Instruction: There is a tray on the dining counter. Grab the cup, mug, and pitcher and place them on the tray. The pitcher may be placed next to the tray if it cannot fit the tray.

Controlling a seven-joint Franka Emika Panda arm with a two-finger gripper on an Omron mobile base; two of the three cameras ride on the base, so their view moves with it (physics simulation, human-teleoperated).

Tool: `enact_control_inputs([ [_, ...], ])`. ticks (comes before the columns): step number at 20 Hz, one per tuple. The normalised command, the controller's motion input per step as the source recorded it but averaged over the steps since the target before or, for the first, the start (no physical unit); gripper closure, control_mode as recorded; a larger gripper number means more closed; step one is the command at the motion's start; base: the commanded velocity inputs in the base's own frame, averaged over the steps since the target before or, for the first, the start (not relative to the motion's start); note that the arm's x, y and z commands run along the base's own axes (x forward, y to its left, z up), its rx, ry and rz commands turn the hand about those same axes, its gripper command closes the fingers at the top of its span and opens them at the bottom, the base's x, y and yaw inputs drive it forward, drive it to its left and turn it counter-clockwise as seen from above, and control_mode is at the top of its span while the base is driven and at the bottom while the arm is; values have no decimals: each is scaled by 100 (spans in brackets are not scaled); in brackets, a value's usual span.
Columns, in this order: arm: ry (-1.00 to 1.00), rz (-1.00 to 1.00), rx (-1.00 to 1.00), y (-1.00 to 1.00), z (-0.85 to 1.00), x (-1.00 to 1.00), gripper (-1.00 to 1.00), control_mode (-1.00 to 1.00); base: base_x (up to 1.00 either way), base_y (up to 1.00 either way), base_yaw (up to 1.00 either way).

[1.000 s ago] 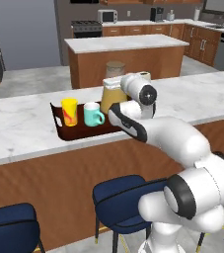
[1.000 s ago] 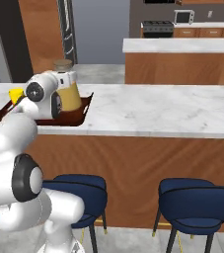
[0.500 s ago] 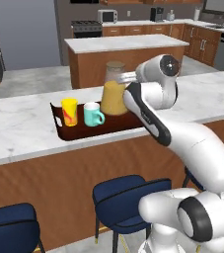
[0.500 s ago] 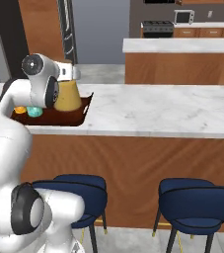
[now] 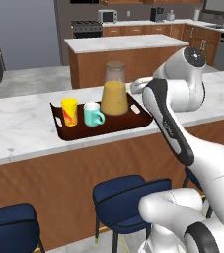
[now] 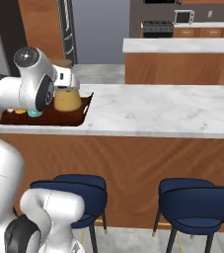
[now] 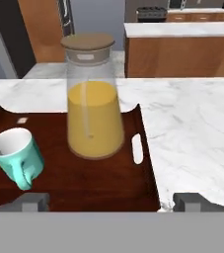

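The dark reddish-brown rectangular wooden tray, with a raised rim and cut-out handle slots at both short ends, sits on the long white, grey-veined marble worktop near its front edge, above the plain brown wood-panelled front. Three things stand upright on it in a row. The small yellow handleless cup with a red-orange flame mark is at the tray's left end. The small glossy teal mug with a side handle and pale inside stands just beside it. The clear glass conical pitcher, holding orange liquid under a round brown cork-like lid, fills the right half, near the right handle slot.

The gripper hangs over the tray's front edge with its jaws spread wide, holding nothing. The pitcher stands directly ahead of it, apart from both fingertips; the mug lies ahead toward the left fingertip.
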Motion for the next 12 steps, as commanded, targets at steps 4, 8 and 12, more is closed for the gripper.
enact_control_inputs([
  [4,13,0,-2,0,-56,-64,-100,-100,0,0,0],
  [8,7,0,-3,0,-66,-66,-100,-100,0,0,0],
  [12,10,0,0,0,-47,-48,-100,-100,0,0,0],
])
